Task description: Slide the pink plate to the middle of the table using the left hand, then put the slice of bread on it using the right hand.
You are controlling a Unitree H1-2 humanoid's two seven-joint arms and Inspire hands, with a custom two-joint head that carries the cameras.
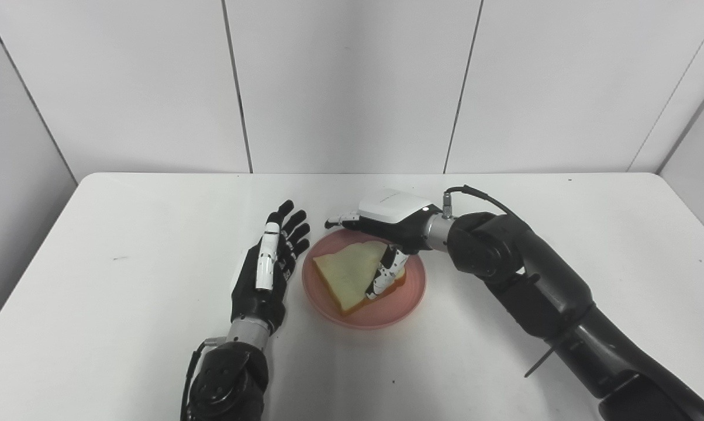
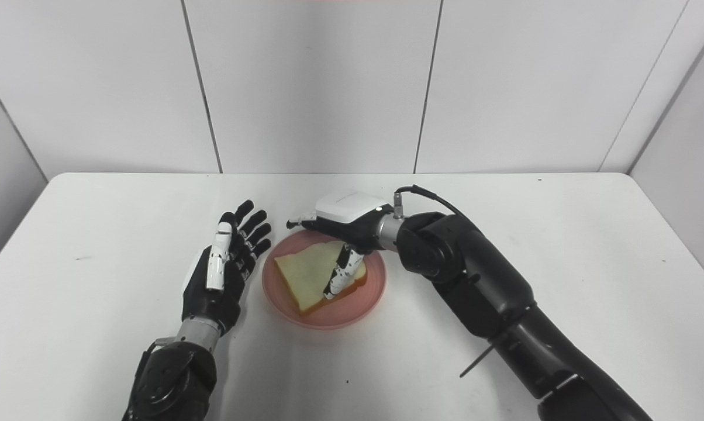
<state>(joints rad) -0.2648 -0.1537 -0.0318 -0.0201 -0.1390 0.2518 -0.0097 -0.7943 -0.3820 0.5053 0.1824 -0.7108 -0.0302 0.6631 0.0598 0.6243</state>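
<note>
The pink plate (image 1: 390,309) sits near the middle of the white table (image 1: 124,245). A slice of bread (image 1: 346,270) with a brown crust lies flat on it. My right hand (image 1: 388,221) hovers over the plate's far side, its fingers stretched out to the left and apart. Its thumb hangs down against the bread's right end. The hand's body hides the slice's far right corner. My left hand (image 1: 268,270) rests just left of the plate, open, fingers spread and pointing away, not touching the rim.
White wall panels close off the table at the back and both sides. The bulky right forearm (image 1: 539,280) crosses the table's right front part. Nothing else stands on the table.
</note>
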